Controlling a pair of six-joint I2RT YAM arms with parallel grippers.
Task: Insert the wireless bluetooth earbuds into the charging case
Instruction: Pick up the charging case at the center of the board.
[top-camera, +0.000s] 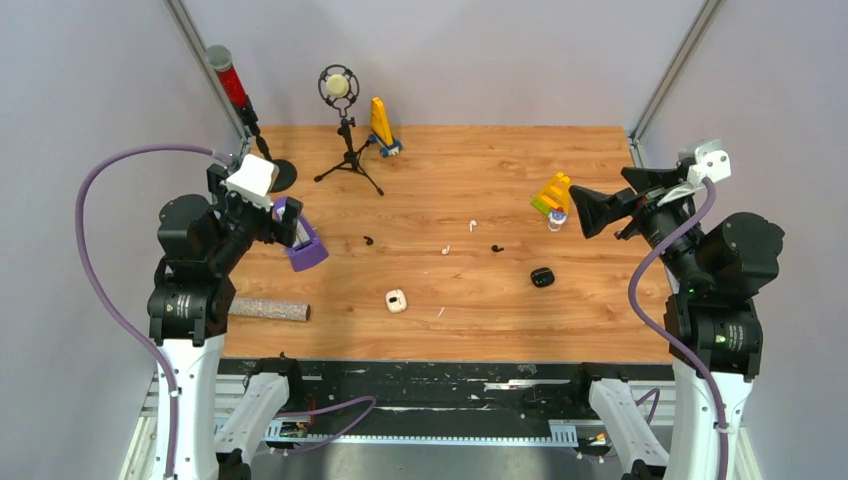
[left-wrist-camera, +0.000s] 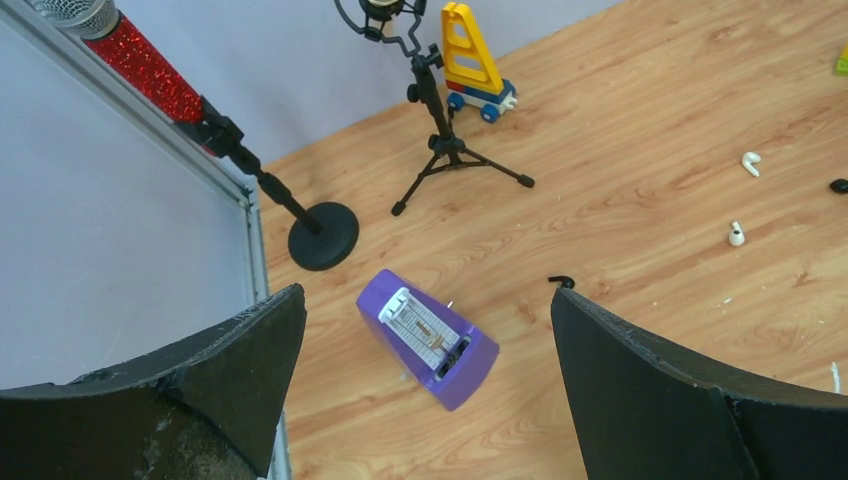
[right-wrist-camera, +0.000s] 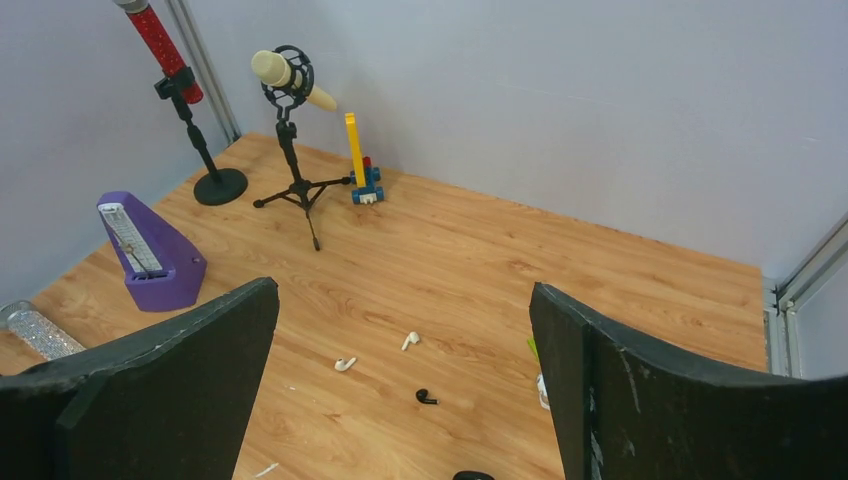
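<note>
Two white earbuds (top-camera: 472, 225) (top-camera: 446, 249) and two black earbuds (top-camera: 369, 240) (top-camera: 497, 247) lie loose on the wooden table. The white case (top-camera: 396, 300) and black case (top-camera: 542, 277) sit nearer the front. My left gripper (top-camera: 287, 226) is open and empty above the purple metronome (left-wrist-camera: 430, 340); its view shows a black earbud (left-wrist-camera: 562, 282) by the right finger and white earbuds (left-wrist-camera: 750, 162) (left-wrist-camera: 736, 235) farther off. My right gripper (top-camera: 588, 211) is open and empty, raised at the right; its view shows white earbuds (right-wrist-camera: 345, 364) (right-wrist-camera: 409, 341), a black earbud (right-wrist-camera: 427, 397) and the black case's edge (right-wrist-camera: 472, 476).
A red glitter microphone on a stand (top-camera: 232, 85), a cream microphone on a tripod (top-camera: 340, 90) and a yellow toy (top-camera: 382, 125) stand at the back. Coloured toy blocks (top-camera: 553, 195) sit by the right gripper. A glitter cylinder (top-camera: 268, 310) lies front left. A thin white sliver (top-camera: 440, 313) lies near the white case.
</note>
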